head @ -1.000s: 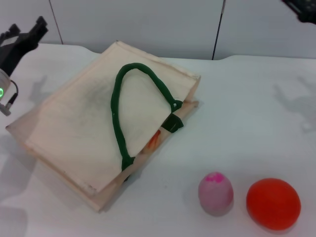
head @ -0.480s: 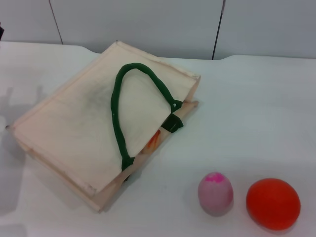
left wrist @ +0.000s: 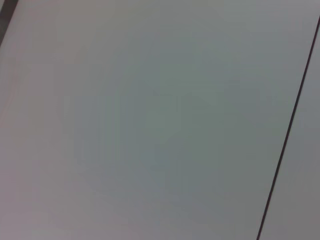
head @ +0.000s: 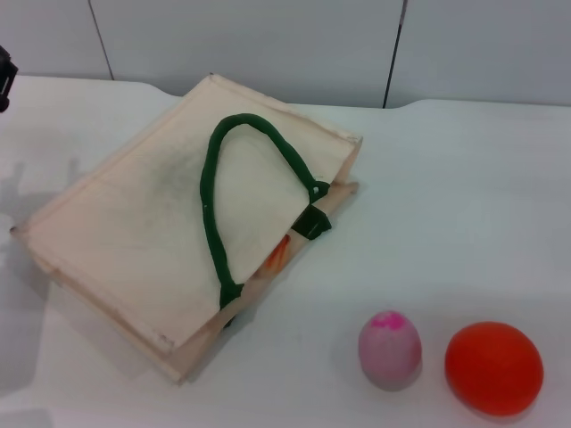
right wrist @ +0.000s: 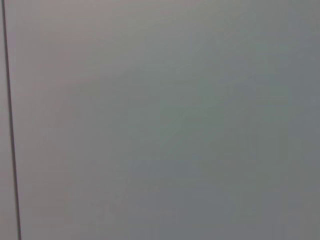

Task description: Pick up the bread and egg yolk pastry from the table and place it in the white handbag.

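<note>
On the white tabletop (head: 464, 178) the white handbag (head: 152, 241) lies flat, both arms have withdrawn, the left end effector is open, the right one's state I cannot tell, so the task seems finished.

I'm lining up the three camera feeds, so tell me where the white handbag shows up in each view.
Head view: the white handbag lies flat at left of centre on the table.
Left wrist view: not in it, only a plain grey wall panel.
Right wrist view: not in it, only the same kind of panel.
Shared landmark: the dark panel seam.
</note>
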Tool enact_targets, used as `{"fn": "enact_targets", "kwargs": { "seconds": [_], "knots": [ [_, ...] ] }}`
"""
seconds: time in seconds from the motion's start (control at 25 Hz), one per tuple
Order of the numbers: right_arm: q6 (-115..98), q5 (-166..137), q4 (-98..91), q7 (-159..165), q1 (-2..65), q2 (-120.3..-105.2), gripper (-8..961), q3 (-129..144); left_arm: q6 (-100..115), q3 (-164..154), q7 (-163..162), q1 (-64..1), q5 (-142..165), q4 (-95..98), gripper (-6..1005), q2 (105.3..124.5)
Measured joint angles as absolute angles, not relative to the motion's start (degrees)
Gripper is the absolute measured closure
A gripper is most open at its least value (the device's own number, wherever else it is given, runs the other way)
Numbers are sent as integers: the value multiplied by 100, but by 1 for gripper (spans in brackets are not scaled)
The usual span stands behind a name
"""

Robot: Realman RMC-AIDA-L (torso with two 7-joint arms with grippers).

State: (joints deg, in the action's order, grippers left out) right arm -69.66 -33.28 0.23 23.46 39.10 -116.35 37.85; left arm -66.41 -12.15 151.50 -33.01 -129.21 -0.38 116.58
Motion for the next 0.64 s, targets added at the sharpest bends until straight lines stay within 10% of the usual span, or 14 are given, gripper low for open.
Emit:
{"fn": "enact_targets", "kwargs": {
  "seconds": [0.64],
  "knots": [
    [-6961,-3313,35,2352,3882,-11632,122,3626,-6996,-1257,14979,-3304,-12723,-52,151,11635]
  ]
}}
